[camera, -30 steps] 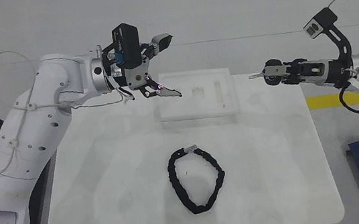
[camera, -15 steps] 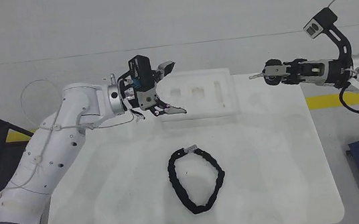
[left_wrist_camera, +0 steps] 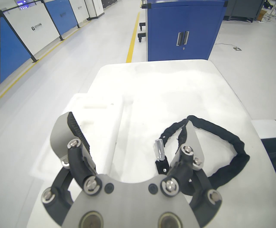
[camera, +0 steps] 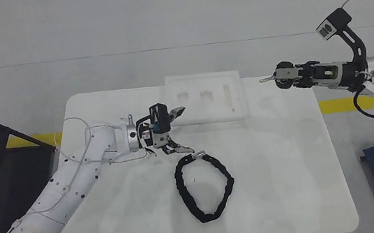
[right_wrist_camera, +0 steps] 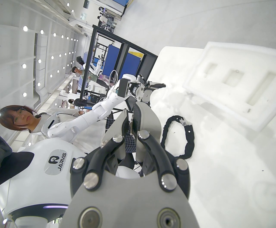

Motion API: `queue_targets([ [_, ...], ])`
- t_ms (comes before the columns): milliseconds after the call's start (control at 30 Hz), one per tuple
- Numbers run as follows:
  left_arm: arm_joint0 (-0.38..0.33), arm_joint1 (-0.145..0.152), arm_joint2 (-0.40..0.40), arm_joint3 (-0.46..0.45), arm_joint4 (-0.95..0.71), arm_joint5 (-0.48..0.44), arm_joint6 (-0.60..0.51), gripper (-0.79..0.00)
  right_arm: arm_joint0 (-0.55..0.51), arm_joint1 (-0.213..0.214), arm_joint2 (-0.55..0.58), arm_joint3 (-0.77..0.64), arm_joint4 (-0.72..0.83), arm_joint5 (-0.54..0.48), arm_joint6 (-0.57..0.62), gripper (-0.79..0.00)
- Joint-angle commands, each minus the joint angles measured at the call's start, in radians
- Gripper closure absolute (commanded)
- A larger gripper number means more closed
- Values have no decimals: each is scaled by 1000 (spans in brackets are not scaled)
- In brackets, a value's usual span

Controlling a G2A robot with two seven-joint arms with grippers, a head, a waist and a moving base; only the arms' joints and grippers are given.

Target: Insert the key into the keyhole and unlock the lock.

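Nearest you, the black chain lock (camera: 205, 187) lies in a closed loop on the white table (camera: 294, 187). At the far end of that loop sits its metal end (left_wrist_camera: 159, 150), a short shiny cylinder sticking out of the fabric sleeve. You cannot make out the keyhole itself; it is too small to see.

Just beyond the chain lock, on its far left side, your left gripper (camera: 181, 130) hangs well above the table with its jaws spread wide and nothing between them. One finger (left_wrist_camera: 190, 142) appears just beside the metal end and overlaps the sleeve in the left wrist view. It does not touch the fabric.

Farther back from the chain lock, and apart from it, rests a white foam tray (camera: 239, 113) with moulded recesses.

Farthest off, well apart from the chain lock on its far right side, your right gripper (camera: 273, 77) has its jaws drawn together on a thin metal piece poking from the tips, most likely the key (camera: 264, 79).

So you are early in the job. The key seems to be in hand, but the chain lock is not yet held and is not yet opened. You have yet to steady the metal end, carry the key across, line it up, push it in and turn it.
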Motion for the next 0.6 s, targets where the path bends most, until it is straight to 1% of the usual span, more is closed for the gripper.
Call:
queue_targets([
  [0,18,-2,7,12,10,-8,6,-785,0,0,0,0,0,0,0,0],
  [100,38,-8,19,40,16,-15,15,-785,0,0,0,0,0,0,0,0],
  [300,37,-27,59,86,92,-38,20,-785,0,0,0,0,0,0,0,0],
  [400,44,-37,74,111,107,-32,48,-785,0,0,0,0,0,0,0,0],
  [567,50,-51,92,140,143,-14,66,-785,0,0,0,0,0,0,0,0],
])
